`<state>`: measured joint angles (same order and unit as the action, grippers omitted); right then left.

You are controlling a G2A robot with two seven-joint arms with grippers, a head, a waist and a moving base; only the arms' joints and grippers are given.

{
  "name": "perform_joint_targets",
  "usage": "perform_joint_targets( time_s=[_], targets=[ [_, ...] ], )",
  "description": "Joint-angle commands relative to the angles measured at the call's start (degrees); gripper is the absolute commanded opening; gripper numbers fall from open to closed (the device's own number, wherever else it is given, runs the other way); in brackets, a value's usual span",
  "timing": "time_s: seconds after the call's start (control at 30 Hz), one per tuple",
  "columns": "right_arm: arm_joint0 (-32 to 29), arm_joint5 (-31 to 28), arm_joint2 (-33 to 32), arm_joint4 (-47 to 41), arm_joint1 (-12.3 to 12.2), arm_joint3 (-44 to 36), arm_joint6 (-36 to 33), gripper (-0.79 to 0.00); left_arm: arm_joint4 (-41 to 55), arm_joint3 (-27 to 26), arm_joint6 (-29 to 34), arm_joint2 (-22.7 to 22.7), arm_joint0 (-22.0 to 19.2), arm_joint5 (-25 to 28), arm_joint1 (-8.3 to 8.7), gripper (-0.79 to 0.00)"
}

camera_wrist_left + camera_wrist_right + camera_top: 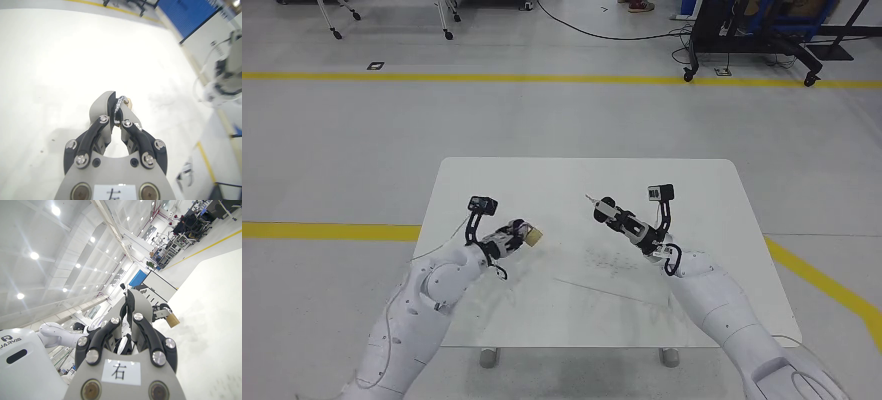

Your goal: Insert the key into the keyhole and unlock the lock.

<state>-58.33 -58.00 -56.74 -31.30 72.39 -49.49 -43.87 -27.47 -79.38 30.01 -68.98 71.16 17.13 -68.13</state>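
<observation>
Count: one brass padlock [533, 237], one key [590, 200], two grippers, one white table [642, 180].

Left gripper [517, 238]: clenched on the padlock. The left wrist view shows its fingers [110, 102] pinching the silver shackle [118, 107], with only a corner of the brass body [130, 103] projecting beyond them. The right wrist view shows the whole brass body [173, 320] hanging from the left gripper [160, 313], tilted, over the table [208, 294]. This cannot be seen in the left wrist view.

Right gripper [600, 207]: clenched on the key. The top view shows the key as a thin pale sliver projecting past the fingertips, on the padlock's right and well apart from it. In the right wrist view the right gripper [130, 294] has its black pads pressed together. The key blade cannot be made out there.

The left wrist view shows the right arm [225, 83] as a blur on the far side of the padlock.

The table lies beneath the padlock in the top view.
</observation>
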Motion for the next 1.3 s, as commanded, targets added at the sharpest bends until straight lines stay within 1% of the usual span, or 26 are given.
perform_joint_targets(
  time_s=[0.0, 0.07, 0.13, 0.4, 0.43, 0.47, 0.53, 0.63, 0.73, 0.87, 0.9, 1.17, 1.23, 1.27],
  targets=[
    [0.0, 0.0, 0.0, 0.0, 0.0, 0.0, 0.0, -0.785, 11.8, 1.4, 2.3, -1.3, 0.3, 2.2, -0.1, -0.785],
    [0.0, 0.0, 0.0, 0.0, 0.0, 0.0, 0.0, -0.785, 20.2, 2.8, 4.3, -2.2, 0.3, 3.5, -0.25, -0.785],
    [0.0, 0.0, 0.0, 0.0, 0.0, 0.0, 0.0, -0.785, 19.3, 3.0, 6.0, -2.2, -0.3, 4.2, -0.09, -0.785],
    [0.0, 0.0, 0.0, 0.0, 0.0, 0.0, 0.0, -0.785, 19.5, 3.1, 5.8, -2.1, -0.2, 4.0, -0.12, -0.785],
    [-0.2, 0.9, 0.0, 0.2, 0.0, -0.1, 0.7, -0.785, 22.1, 3.2, 6.0, -1.7, 0.2, 2.8, -0.32, -0.785],
    [-0.3, 2.6, 0.3, 1.1, 0.1, -0.5, 1.6, -0.785, 26.7, 3.7, 7.4, -1.2, 0.2, 1.0, -0.61, -0.785],
    [-0.6, 4.4, 1.2, 1.3, 0.6, -2.1, 3.1, -0.785, 35.8, 5.8, 10.5, -0.8, -1.1, -3.5, -1.13, -0.785],
    [-0.7, 5.4, 2.0, 1.8, 1.1, -3.0, 4.5, -0.785, 48.8, 9.1, 16.0, -0.2, -3.8, -10.1, -1.96, -0.785],
    [-0.8, 5.1, 1.7, 1.9, 1.3, -3.0, 6.8, -0.785, 54.0, 12.3, 19.0, 1.3, -6.3, -13.6, -2.66, -0.785],
    [-1.7, 4.8, 0.1, 0.9, 1.2, -4.1, 8.9, -0.785, 59.5, 17.4, 21.1, 3.7, -10.0, -17.3, -3.8, -0.785],
    [-1.9, 4.9, 0.0, 0.6, 1.2, -4.3, 9.0, -0.785, 59.5, 17.8, 21.0, 3.9, -10.3, -17.4, -3.86, -0.785],
    [-1.9, 4.9, 0.0, 0.6, 1.2, -4.3, 9.0, -0.785, 59.3, 17.7, 20.8, 3.9, -10.2, -17.4, -3.85, -0.785],
    [-1.9, 4.9, 0.0, 0.6, 1.2, -4.3, 9.0, -0.785, 58.3, 17.4, 18.9, 3.7, -9.5, -18.3, -3.7, -0.785],
    [-2.1, 6.1, 0.1, 1.7, 1.2, -4.7, 9.3, -0.785, 60.0, 17.3, 19.1, 3.3, -9.0, -18.8, -3.74, -0.785]
  ],
)
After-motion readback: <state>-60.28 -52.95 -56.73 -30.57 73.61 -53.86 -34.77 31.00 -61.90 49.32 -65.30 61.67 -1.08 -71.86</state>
